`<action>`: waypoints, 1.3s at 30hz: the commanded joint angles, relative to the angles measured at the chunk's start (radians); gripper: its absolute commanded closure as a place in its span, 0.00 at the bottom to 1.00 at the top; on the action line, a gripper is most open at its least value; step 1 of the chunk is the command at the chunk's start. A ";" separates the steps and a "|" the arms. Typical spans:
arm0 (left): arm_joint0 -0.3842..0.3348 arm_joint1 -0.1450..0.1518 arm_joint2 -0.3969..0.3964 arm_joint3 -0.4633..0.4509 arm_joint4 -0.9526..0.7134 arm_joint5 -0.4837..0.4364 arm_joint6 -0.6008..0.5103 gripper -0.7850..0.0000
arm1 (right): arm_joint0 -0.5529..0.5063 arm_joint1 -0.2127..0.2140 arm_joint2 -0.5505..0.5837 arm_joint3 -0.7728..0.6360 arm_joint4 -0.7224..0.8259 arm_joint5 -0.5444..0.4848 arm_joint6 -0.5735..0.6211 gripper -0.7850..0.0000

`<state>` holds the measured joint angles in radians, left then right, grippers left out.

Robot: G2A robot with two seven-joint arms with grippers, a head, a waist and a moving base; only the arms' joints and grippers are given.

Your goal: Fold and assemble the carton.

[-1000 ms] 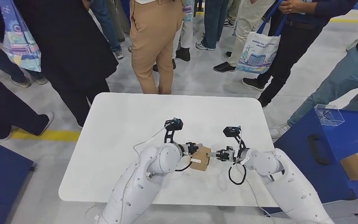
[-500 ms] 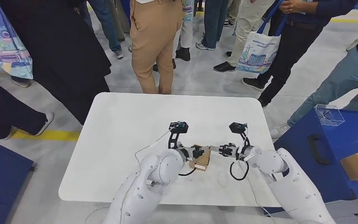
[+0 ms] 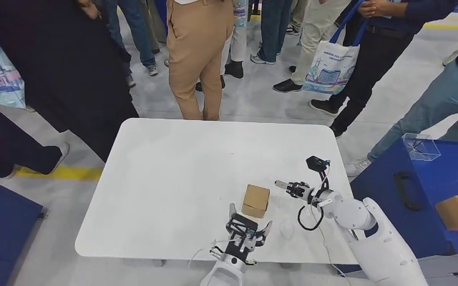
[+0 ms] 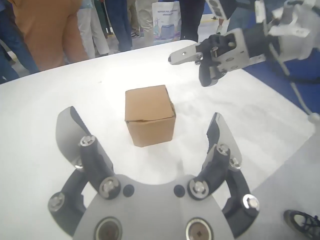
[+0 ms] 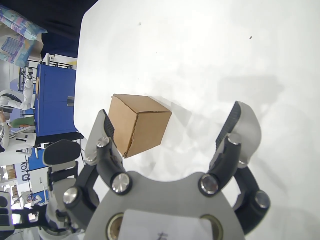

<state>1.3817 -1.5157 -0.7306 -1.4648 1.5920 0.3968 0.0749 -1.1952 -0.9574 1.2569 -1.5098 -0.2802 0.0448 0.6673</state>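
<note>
Carton (image 3: 256, 201) stands on the white table (image 3: 164, 179) as a closed cube (we note a slight gap along one side seam), toward the table's near edge and touched by neither gripper. We find the left gripper (image 3: 250, 222) just on its near side, jaws spread wide. We find the right gripper (image 3: 281, 186) near its right side, apart from it, jaws likewise spread.
</note>
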 commanded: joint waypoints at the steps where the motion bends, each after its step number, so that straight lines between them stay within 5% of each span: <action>1: -0.038 -0.016 0.019 0.068 0.015 0.055 0.007 0.00 | 0.000 0.000 0.000 0.000 0.000 0.000 0.000 0.00; 11: -0.211 -0.101 0.082 0.318 -0.088 0.092 -0.040 0.00 | 0.000 0.000 0.000 0.000 0.000 0.000 0.000 0.00; 20: -0.248 -0.144 0.072 0.397 -0.207 0.052 0.039 0.00 | 0.000 0.000 0.000 0.000 0.000 0.000 0.000 0.00; 36: -0.217 -0.154 0.019 0.402 -0.225 0.014 0.140 0.26 | 0.000 0.000 0.000 0.000 0.000 0.000 0.000 0.00; 39: -0.213 -0.156 0.013 0.402 -0.219 0.016 0.147 0.47 | 0.000 0.000 0.000 0.000 0.000 0.000 0.000 0.00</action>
<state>1.1670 -1.6715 -0.7158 -1.0633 1.3710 0.4115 0.2189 -1.1952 -0.9574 1.2569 -1.5098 -0.2803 0.0447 0.6673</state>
